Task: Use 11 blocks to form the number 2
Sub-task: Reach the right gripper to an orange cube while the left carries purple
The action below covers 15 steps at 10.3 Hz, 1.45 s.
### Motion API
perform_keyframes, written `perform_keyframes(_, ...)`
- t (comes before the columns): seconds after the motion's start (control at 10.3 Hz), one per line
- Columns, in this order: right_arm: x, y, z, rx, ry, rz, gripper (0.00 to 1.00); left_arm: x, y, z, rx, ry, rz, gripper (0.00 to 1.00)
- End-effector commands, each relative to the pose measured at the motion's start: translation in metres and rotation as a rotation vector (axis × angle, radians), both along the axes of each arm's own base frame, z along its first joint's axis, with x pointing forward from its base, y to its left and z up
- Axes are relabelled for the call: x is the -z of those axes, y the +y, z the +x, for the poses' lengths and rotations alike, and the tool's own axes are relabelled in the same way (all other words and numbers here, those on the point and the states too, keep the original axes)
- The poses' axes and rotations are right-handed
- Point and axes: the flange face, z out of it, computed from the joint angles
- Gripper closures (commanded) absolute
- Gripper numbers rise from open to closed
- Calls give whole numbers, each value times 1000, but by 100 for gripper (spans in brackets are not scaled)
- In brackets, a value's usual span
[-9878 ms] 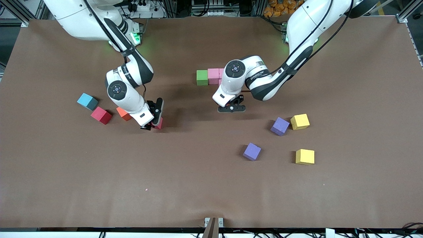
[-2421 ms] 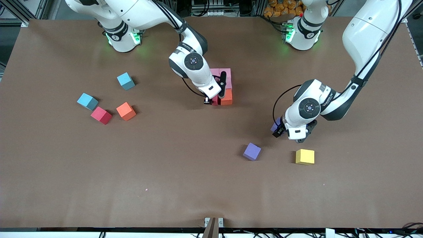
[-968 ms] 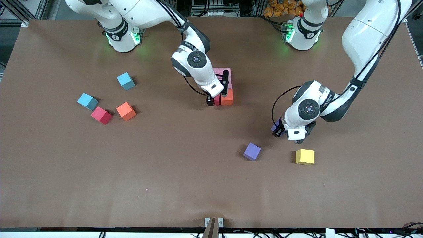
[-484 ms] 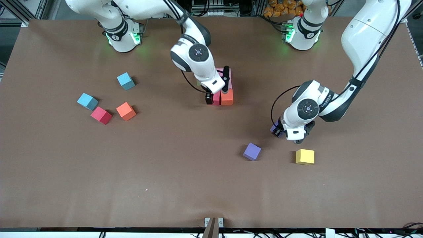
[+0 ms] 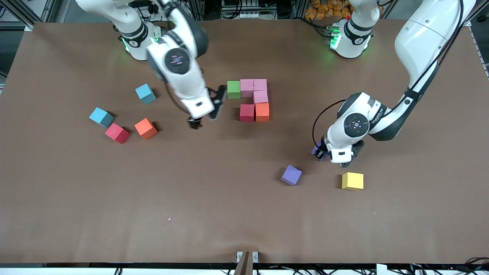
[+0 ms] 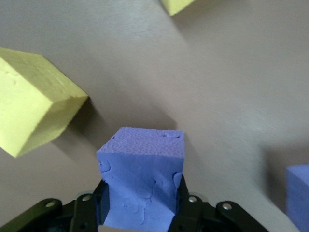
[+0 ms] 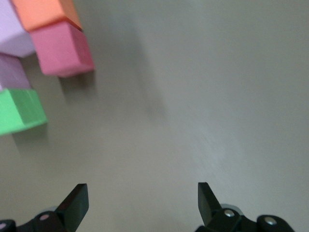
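Several blocks lie joined in the middle of the table: green [image 5: 233, 89], two pink [image 5: 246, 87] [image 5: 260, 84], a third pink [image 5: 261, 97], orange [image 5: 262, 112] and red [image 5: 247, 112]. My right gripper [image 5: 206, 113] hangs open and empty over bare table beside them; its wrist view shows the red block [image 7: 65, 48] and green block [image 7: 19, 111] ahead of the open gripper [image 7: 142, 193]. My left gripper [image 5: 329, 156] is shut on a purple block [image 5: 316, 149], which fills the jaws [image 6: 142, 154]. Loose blocks: purple [image 5: 291, 175], yellow [image 5: 352, 181], red [image 5: 117, 133], orange [image 5: 145, 128].
Two light-blue cubes [image 5: 101, 117] [image 5: 145, 93] sit toward the right arm's end, by the loose red and orange blocks. The left wrist view shows a yellow cube [image 6: 34, 101] close to the held block, a second yellow one [image 6: 176, 5] and a purple cube [image 6: 297, 193] at the picture's edge.
My right gripper rose off the red block, left beside the orange one, and swung toward the right arm's end. My left gripper closed on the purple block.
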Motion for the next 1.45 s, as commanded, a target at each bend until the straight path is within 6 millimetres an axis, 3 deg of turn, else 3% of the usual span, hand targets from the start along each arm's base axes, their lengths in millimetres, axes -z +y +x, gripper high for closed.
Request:
perform_keyframes(0.0,0,-81,11,41,12,-15,0,-38,-34,-3,-6,-26,-9,51)
perform_keyframes(0.1,4,-115,19,86,25,-23,0,-48,-53,-3,-40,-35,-17,51)
perform_keyframes(0.29,17,-173,15,229,43,-42,0,-62,-105,-17,-106,-56,-31,51)
perform_keyframes(0.39,20,-190,10,315,32,-46,0,-68,-131,-26,-138,-65,-40,51)
perform_keyframes(0.68,45,-222,1,404,25,-47,0,-83,-204,-56,-272,-70,-74,51)
perform_keyframes(0.87,74,-238,-8,426,11,-35,0,-86,-246,-80,-341,-59,-91,51)
perform_keyframes(1.07,99,-241,-4,409,6,-35,0,-87,-274,-107,-407,-30,-94,51)
perform_keyframes(1.16,115,-264,-1,439,16,-36,0,-88,-283,-117,-439,-14,-96,51)
perform_keyframes(1.26,133,-270,-2,450,49,-36,0,-97,-295,-122,-480,-2,-114,51)
perform_keyframes(1.36,136,-266,-3,441,57,-37,0,-96,-310,-132,-508,23,-121,51)
